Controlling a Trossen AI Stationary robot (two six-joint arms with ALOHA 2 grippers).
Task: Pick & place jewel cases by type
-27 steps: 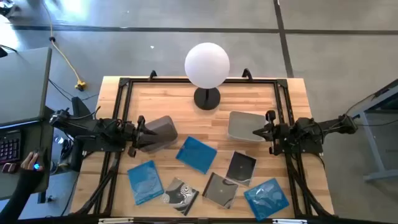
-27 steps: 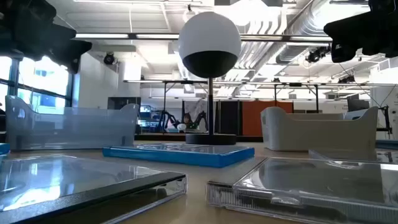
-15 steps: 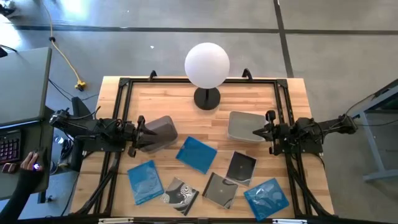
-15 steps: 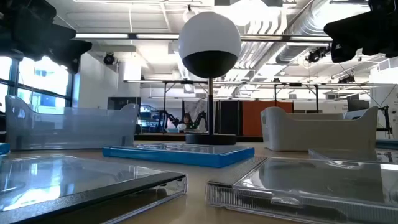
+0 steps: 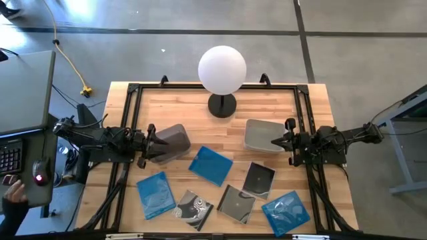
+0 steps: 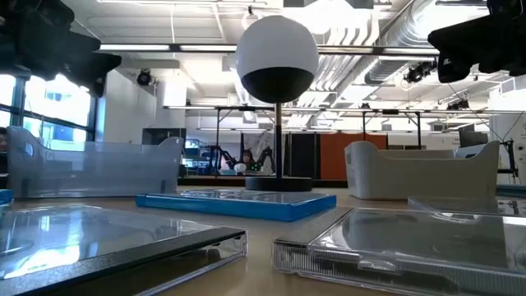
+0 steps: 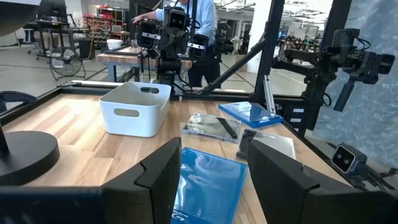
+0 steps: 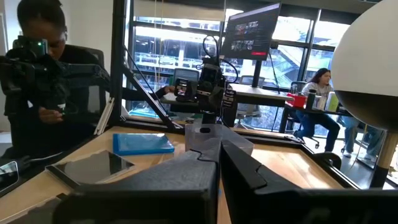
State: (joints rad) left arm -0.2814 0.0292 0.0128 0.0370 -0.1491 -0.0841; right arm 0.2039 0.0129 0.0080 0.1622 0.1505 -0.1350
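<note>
High view, opening step of the sort: nothing lifted, nothing binned, a first pick to be chosen.

Beginning at the left end effector [image 5: 151,143]: parked over the dark grey tub [image 5: 172,142], fingers spread apart and empty, as confirmed by the left wrist view [image 7: 214,168]. Just ahead of it, and nearest, the tilted blue jewel case [image 5: 211,165], bright and glossy, flat on the desk [image 5: 167,100]. Below that end effector, toward the desk's near edge, a second blue jewel case [image 5: 155,194]; beside that, the swirl-patterned jewel case [image 5: 194,207], black and white.

At the right end effector [image 5: 275,142]: poised over the pale grey tub [image 5: 262,133], fingers drawn together with nothing between them, judging by the right wrist view [image 8: 217,158]. Closest below it, the black jewel case [image 5: 258,179]; a little further, the dark grey jewel case [image 5: 237,203], overlapped or touching at a corner, hard to say which. Furthest toward the near edge, the third blue jewel case [image 5: 286,211].

Well beyond both, at the desk's far side, the white globe lamp [image 5: 222,69].

Next move, as a judgement: lower onto a free-lying case, probably the central blue one, and catch a thin edge. Slippery, low-profile plastic; easy to slide rather than lift.
</note>
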